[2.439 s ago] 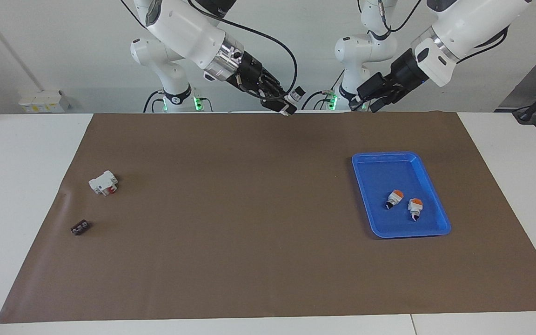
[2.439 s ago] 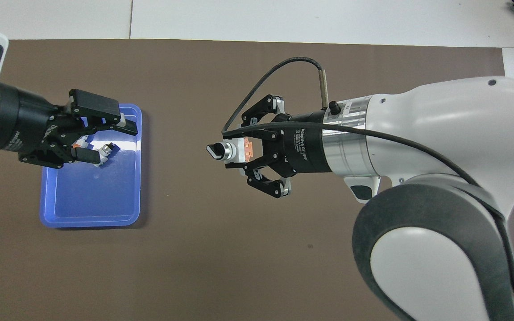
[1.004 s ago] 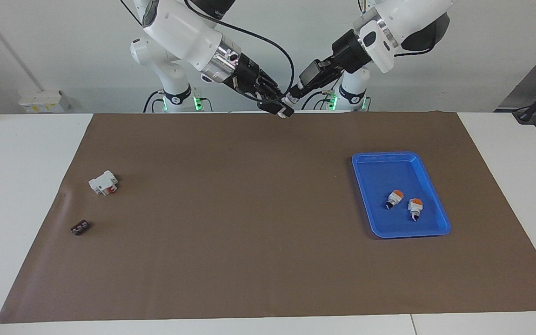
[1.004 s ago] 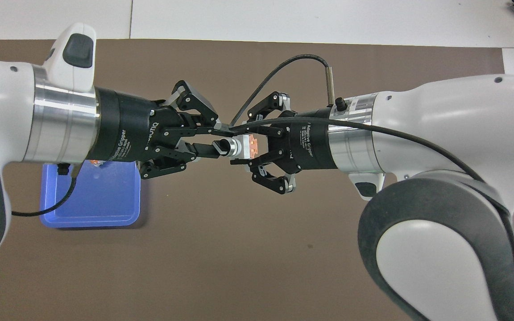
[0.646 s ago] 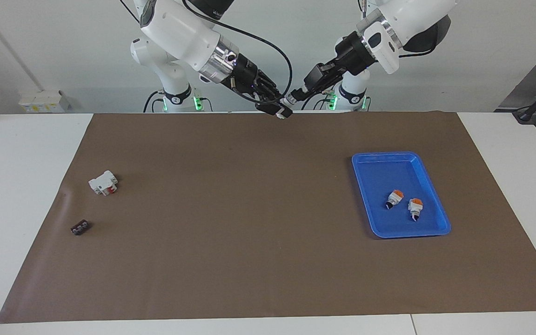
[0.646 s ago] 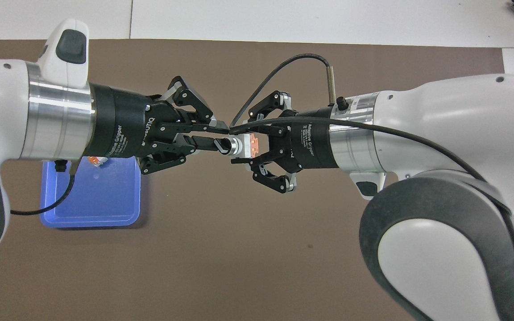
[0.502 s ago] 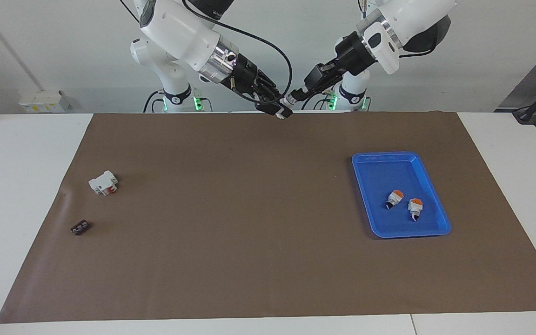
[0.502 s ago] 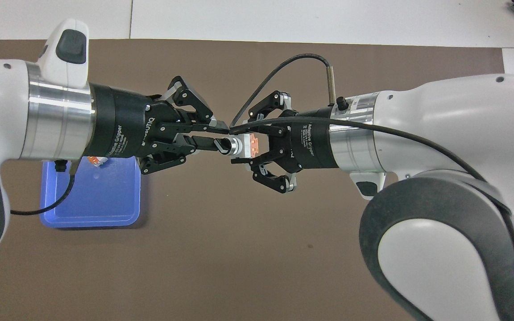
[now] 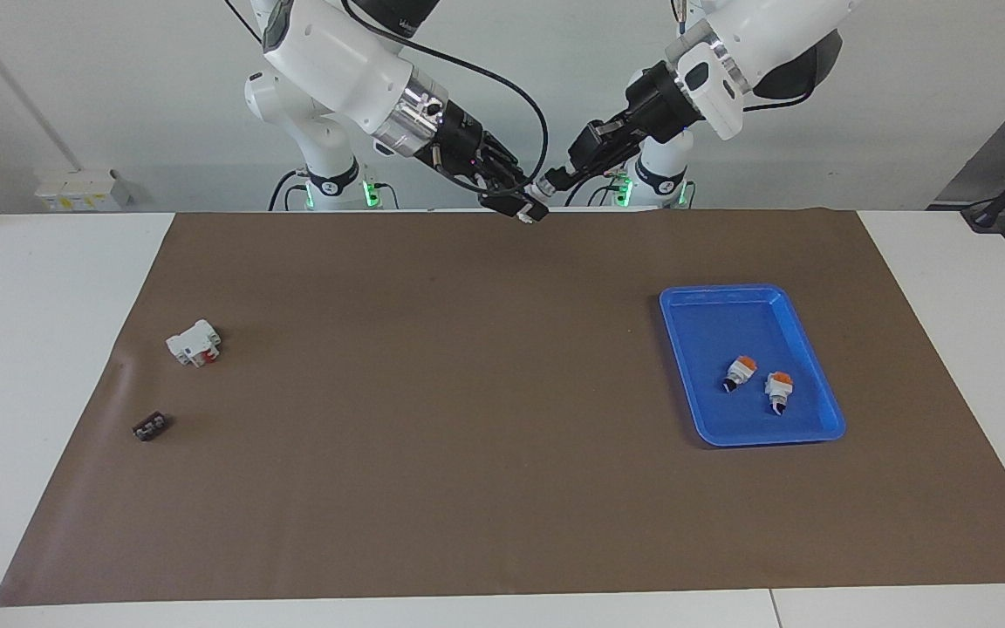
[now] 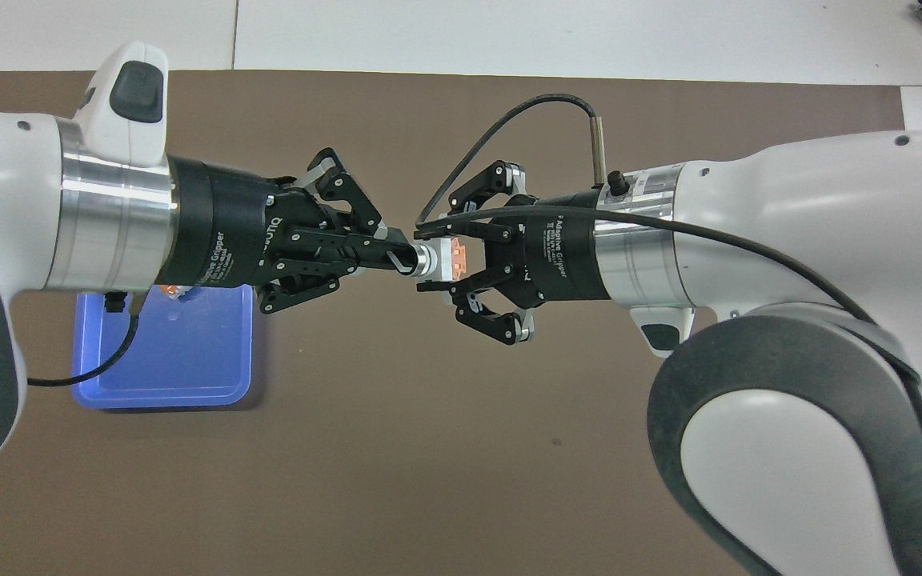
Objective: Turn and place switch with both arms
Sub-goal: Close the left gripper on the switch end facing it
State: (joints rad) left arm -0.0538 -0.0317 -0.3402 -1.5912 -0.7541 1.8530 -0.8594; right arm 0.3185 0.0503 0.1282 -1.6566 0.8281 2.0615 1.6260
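Up over the brown-matted surface, the small white switch with an orange block is pinched by the right pincer, the left pincer still closing around its black knob.

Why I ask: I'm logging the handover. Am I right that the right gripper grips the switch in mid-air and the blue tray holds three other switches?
Not quite: the blue tray holds two other switches, not three, as the facing view shows. The rest stands: the right gripper grips the switch in mid-air, and the left gripper is still closing on it.
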